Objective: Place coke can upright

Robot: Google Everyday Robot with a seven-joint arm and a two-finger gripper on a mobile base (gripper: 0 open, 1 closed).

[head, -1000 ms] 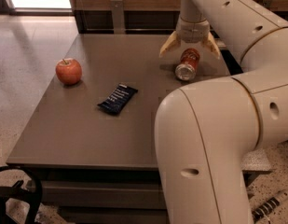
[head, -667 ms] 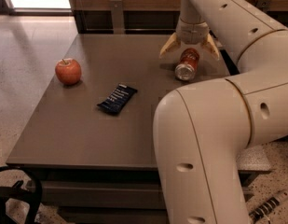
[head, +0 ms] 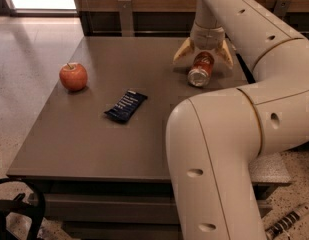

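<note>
Gripper (head: 203, 59) sits over the far side of the table (head: 89, 149), fingers spread apart, straddling the tipped can (head: 200, 71).

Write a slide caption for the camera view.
Open gripper straddles the tipped-over coke can on the table; red apple and dark snack bar rest apart.

table (head: 94, 149) holds apple (head: 73, 76), wrapper (head: 126, 105), coke can (head: 201, 70) under end effector (head: 203, 61)
</note>
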